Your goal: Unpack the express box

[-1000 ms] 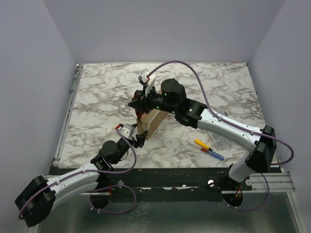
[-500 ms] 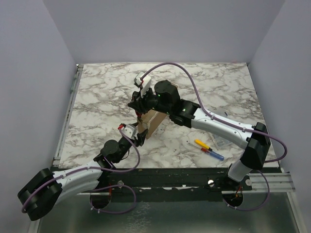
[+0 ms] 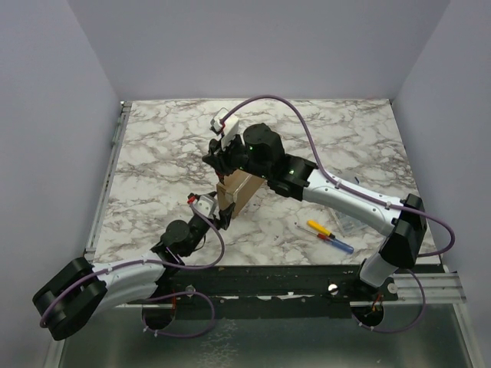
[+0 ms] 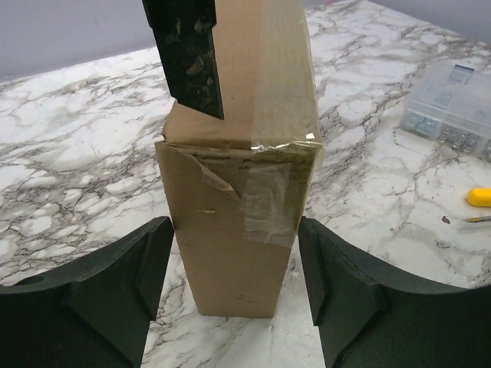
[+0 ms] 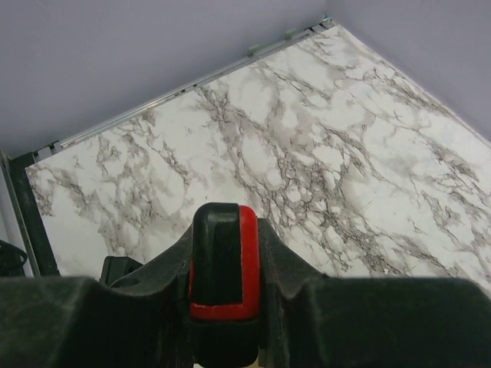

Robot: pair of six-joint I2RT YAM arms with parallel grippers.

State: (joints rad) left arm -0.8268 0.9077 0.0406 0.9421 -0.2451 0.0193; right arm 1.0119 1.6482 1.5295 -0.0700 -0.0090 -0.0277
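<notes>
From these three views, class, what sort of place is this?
Probably a robot lab cell: marble-look table walled by plain panels, two arms bolted at its edge, a box between them.

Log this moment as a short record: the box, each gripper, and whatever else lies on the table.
box: express box stands on end on the marble table, with wrinkled clear tape on its near edge
left arm: left gripper open, fingers either side of the box's upper part, not touching it
right arm: right gripper at the box's top; closed on a red and black tool
other items: clear plastic case and two screwdrivers, right of the box
</notes>
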